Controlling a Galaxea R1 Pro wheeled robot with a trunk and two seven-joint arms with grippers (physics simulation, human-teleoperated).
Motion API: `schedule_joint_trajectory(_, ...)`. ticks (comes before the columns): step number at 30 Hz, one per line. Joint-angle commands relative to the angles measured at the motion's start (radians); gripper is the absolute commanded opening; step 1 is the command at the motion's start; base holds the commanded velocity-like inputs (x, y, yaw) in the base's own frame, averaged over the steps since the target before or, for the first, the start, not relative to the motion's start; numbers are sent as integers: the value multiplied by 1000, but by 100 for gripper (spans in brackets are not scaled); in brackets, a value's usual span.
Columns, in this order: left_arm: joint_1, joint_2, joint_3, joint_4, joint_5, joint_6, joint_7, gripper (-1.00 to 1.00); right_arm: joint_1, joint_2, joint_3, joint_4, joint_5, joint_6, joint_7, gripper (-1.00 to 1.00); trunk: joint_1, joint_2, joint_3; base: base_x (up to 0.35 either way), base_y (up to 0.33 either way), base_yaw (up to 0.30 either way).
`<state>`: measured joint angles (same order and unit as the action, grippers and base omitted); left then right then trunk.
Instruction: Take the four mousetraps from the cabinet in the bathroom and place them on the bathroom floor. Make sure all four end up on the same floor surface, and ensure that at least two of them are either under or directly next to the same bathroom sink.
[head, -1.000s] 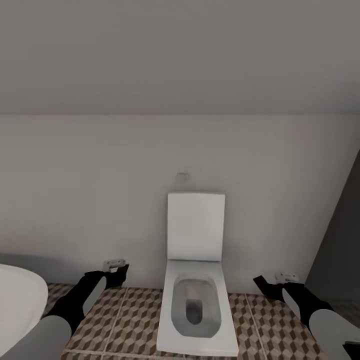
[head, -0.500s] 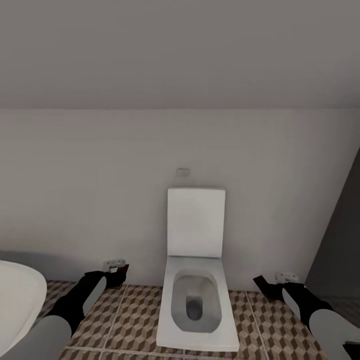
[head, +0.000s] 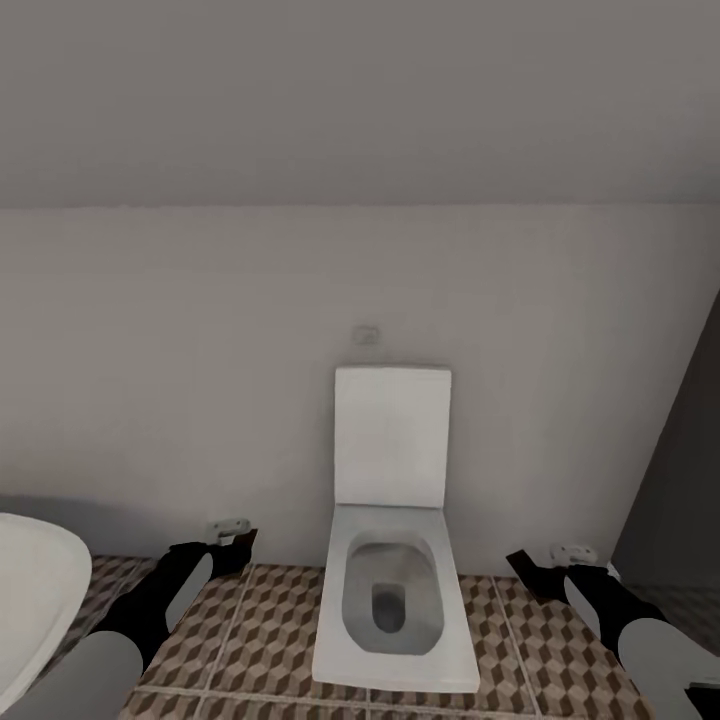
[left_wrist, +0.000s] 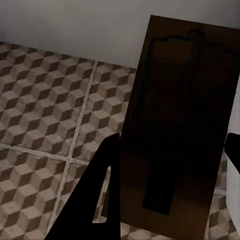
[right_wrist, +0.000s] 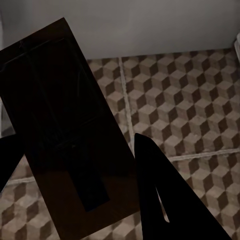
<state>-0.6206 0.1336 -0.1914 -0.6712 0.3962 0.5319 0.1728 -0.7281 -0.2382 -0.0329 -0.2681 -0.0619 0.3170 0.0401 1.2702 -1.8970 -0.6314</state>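
We are carrying traps for floor drop: left hand (left_wrist: 165, 165) pinching trap (left_wrist: 180, 120), right hand (right_wrist: 75, 165) pinching second trap (right_wrist: 65, 125); toilet (head: 395, 610) at 12 o'clock.

- The head camera looks forward and slightly down from high up at a pale wall (head: 180, 330) and a toilet (head: 393, 590), both arms at its lower corners.
- The left wrist camera points steeply down along its claw (left_wrist: 170, 165), close over the tiled floor (left_wrist: 45, 110).
- The right wrist camera looks down likewise.
- All three views share the patterned floor meeting the wall.
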Motion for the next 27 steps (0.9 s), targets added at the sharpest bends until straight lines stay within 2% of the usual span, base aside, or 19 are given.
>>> schedule_joint_trajectory(1,-1,1,-7,-2,10,3,9,-100,0,0,-4,-2,-7,5,3,-100,4,-8,-4,0,0,0)
schedule_joint_trajectory(6,-1,0,-7,2,12,8,13,-100,0,2,-2,-2,-7,0,-34,-100,23,-43,-20,0,0,0)
schedule_joint_trajectory(12,-1,-4,-8,19,15,10,17,-100,0,4,-2,11,-11,-31,-109,-100,46,-85,-39,0,0,0)
schedule_joint_trajectory(15,-1,-23,-8,36,15,8,32,-100,1,5,-3,14,-14,-41,-161,-100,57,-106,-48,0,0,0)
schedule_joint_trajectory(19,-1,-57,-7,57,14,5,92,-100,0,29,-5,17,-19,-37,-244,-100,73,-134,-61,0,0,0)
schedule_joint_trajectory(23,-1,-78,-7,65,12,4,144,-100,0,54,-6,18,-20,-18,-279,-100,88,-162,-73,0,0,0)
schedule_joint_trajectory(27,-1,-91,-7,70,13,5,174,-100,0,65,-7,18,-20,10,-289,-100,103,-190,-86,0,0,0)
